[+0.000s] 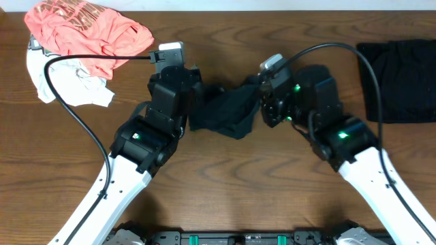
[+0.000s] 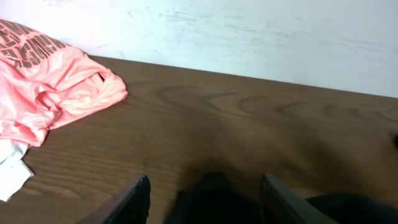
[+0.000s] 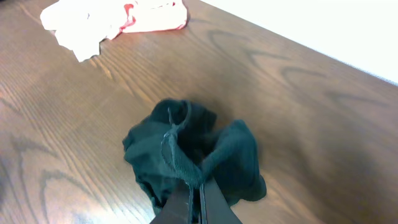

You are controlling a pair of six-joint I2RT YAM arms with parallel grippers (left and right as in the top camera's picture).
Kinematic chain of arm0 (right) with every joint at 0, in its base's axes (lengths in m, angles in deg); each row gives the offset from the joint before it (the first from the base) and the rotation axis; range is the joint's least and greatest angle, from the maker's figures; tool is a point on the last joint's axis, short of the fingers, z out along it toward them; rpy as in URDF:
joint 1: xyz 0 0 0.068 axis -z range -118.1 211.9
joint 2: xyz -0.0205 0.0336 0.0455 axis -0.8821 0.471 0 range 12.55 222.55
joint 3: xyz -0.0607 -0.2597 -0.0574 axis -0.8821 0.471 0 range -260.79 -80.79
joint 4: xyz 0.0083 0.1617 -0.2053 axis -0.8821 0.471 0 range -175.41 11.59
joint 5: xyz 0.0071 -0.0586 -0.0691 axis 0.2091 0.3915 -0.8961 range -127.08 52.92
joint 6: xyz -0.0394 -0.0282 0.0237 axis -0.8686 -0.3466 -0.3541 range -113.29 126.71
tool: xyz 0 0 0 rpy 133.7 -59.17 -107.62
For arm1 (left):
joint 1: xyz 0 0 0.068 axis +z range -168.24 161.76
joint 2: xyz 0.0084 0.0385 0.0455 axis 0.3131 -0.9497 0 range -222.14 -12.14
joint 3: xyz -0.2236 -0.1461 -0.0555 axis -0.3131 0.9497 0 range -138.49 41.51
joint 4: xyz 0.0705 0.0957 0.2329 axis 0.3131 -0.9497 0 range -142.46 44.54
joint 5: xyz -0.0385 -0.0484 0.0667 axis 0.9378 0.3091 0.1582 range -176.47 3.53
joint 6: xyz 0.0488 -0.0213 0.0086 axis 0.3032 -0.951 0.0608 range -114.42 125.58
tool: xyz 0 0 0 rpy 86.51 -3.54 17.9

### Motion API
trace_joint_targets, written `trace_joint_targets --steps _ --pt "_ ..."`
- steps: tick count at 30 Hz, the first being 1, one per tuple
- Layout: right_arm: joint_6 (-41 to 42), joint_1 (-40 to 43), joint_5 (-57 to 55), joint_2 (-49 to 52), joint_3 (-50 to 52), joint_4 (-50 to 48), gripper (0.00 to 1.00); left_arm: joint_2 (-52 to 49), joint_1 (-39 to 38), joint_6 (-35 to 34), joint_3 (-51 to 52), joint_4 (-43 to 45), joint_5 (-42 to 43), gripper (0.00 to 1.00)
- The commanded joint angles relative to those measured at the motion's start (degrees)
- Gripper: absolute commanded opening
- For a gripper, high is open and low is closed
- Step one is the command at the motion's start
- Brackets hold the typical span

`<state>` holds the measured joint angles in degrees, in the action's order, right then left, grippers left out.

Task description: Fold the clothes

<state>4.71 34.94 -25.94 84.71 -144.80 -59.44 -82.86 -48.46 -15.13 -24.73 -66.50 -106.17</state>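
One side pinned: right gripper (image 3: 198,194) clenched on a ridge of the bunched black garment (image 1: 228,112), which hangs above mid table (image 1: 225,184), long axis running arm to arm, while left gripper (image 2: 206,190) is released, jaws apart over its other end, near enough to regrasp.

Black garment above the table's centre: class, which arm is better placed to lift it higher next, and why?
Probably the right arm: the right gripper is shut on a fold of the black garment. The left gripper stands open, holding nothing.
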Motion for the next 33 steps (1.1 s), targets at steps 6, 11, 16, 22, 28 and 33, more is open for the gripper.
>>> trace_joint_targets --steps 6,11,16,22,28,33 --pt "-8.46 1.07 2.62 -5.20 -11.69 7.28 0.01 -1.62 0.09 0.79 -0.85 1.44 3.50 0.58" --pt "-10.93 1.66 0.55 -5.51 -16.79 6.32 0.01 -1.62 1.20 0.79 -0.85 1.81 4.02 0.58" --pt "-12.76 2.67 1.86 -5.53 -22.82 4.83 0.01 -1.62 4.11 0.72 -0.85 1.79 4.04 0.58" --pt "-14.16 3.23 -4.66 -4.96 -26.16 2.47 0.01 -1.62 6.01 0.74 -0.85 1.77 5.46 0.58" --pt "-14.82 4.52 -7.50 -2.43 -26.18 4.26 0.01 -1.62 6.69 0.50 -0.85 1.81 5.79 0.58" --pt "-15.02 4.57 -3.58 -2.34 -26.18 5.11 0.01 -1.64 6.69 0.55 -0.85 1.79 11.91 0.58"
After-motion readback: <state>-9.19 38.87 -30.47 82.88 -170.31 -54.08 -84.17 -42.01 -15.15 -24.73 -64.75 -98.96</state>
